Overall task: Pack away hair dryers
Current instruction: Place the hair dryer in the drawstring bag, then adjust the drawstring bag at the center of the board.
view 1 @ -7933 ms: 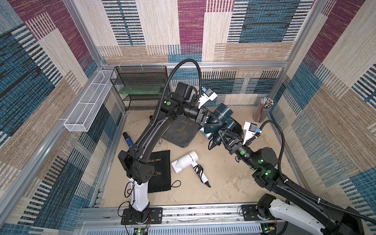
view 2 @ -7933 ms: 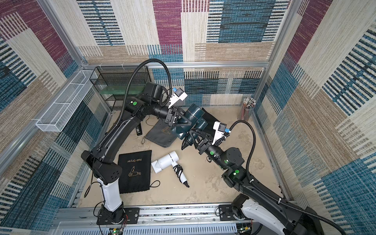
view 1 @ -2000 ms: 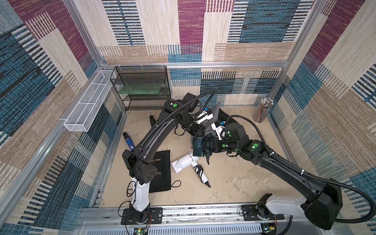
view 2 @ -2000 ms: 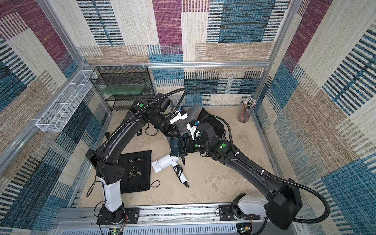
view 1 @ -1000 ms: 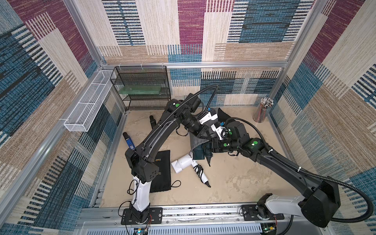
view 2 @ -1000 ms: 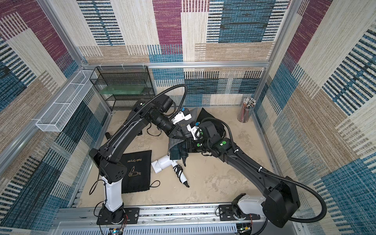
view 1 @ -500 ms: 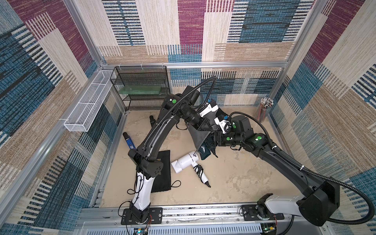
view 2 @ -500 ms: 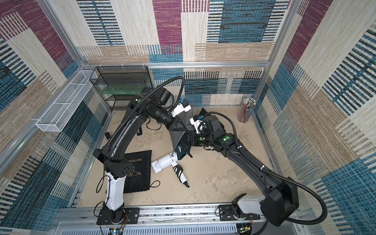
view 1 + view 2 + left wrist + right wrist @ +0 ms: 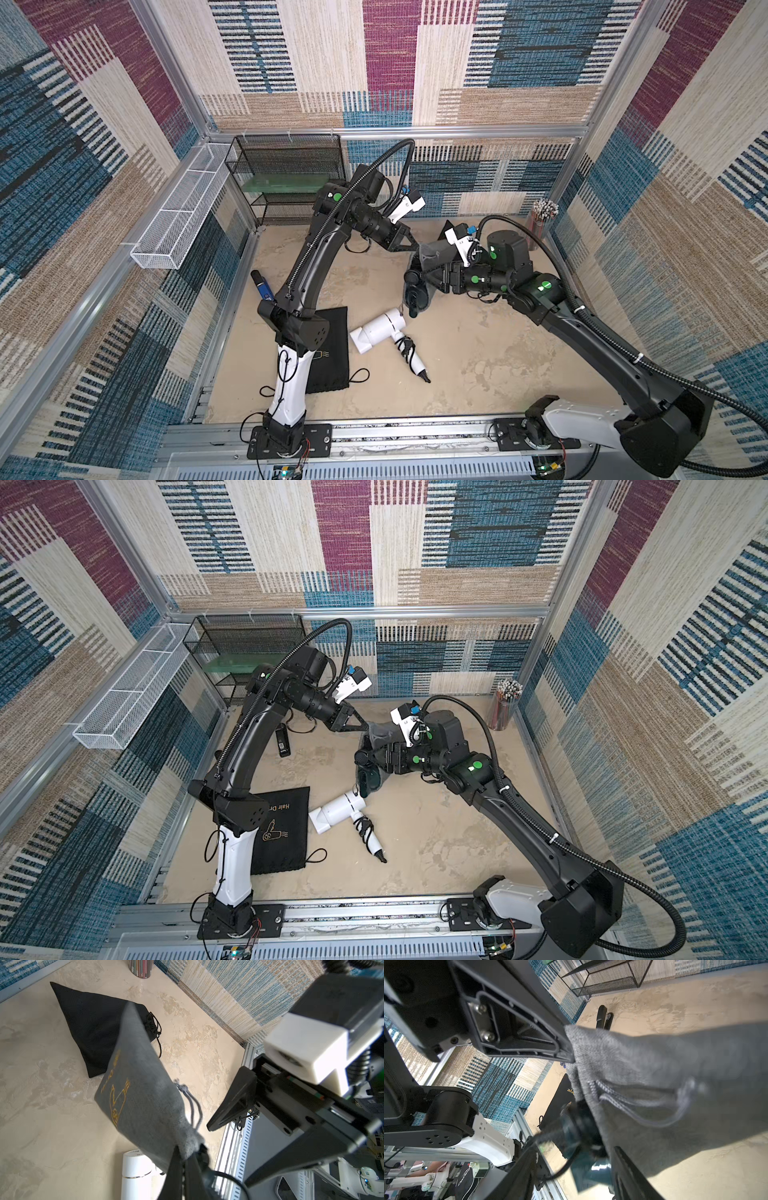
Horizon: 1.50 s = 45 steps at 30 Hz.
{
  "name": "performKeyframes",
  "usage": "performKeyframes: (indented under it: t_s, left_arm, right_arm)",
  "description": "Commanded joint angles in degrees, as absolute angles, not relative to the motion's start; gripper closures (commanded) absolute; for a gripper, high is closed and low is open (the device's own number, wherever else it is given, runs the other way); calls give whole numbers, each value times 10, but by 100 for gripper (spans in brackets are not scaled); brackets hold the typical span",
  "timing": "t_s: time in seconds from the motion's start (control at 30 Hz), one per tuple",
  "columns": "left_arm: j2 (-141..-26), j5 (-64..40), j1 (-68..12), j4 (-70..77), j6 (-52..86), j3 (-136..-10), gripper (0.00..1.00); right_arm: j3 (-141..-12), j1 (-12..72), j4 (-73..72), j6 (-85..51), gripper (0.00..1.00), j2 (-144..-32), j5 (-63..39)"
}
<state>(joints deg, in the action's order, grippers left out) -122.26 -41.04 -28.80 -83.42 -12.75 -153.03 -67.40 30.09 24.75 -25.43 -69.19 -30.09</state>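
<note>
**While one arm holds the pouch up, the other has a dryer to seat**

Because the left gripper point(image 9: 417, 249) is pinched tight on the rim of the grey pouch point(image 9: 141, 1095) and holds it off the table point(image 9: 478, 365), the mouth gapes only as far as that one pinch allows. The teal dryer point(image 9: 593, 1169) is at that mouth, under the drawstring point(image 9: 633, 1101), with its cord point(image 9: 550, 1136) trailing out. How much of it is inside I cannot tell. The right gripper point(image 9: 228, 1155) has its jaws well apart, with the teal dryer between them.

To do this step well, I judge the right arm should push on the dryer's barrel, not the cord, straight along the pouch, with the left arm lifting the rim so the weight slides inward. A slip could drop it onto the white dryer point(image 9: 380, 330), which lies on the table just below.

Open table lies on the right arm's side, up to the front rail point(image 9: 395, 428). The back is crowded by a black pouch point(image 9: 93, 1022), a pencil cup point(image 9: 542, 218) and the wire shelf point(image 9: 286, 178), and a flat black pouch point(image 9: 286, 833) lies beside the left arm's base
</note>
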Motion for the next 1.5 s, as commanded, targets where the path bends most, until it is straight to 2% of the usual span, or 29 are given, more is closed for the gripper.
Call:
performKeyframes:
  t_s: [0.0,0.17,0.33,0.6,0.8,1.0,1.47]
  left_arm:
    - [-1218,-446,-283,-822,-137,-1547,100]
    - [-1205,-462,-283,-819,-125,-1529,100]
    - [-1188,-467,-283,-813,-118,-1514,100]
    - [-1155,-495,-287,-803,-106,-1479,100]
    - [-1125,-498,-295,-796,-102,-1445,100]
    - [-1115,-504,-304,-795,-103,-1443,100]
    - [-1104,-514,-308,-796,-103,-1438,100]
  right_arm:
    - [-658,301,207,-243,39,-671,-248]
    - [-603,305,168,-250,41,-637,-194]
    - [-562,345,140,-251,44,-618,-143]
    - [-539,395,121,-247,44,-634,-79]
    - [-533,411,102,-245,46,-644,-70]
    - [-526,415,90,-237,55,-649,-39]
    - [-489,417,30,-228,68,-609,-44]
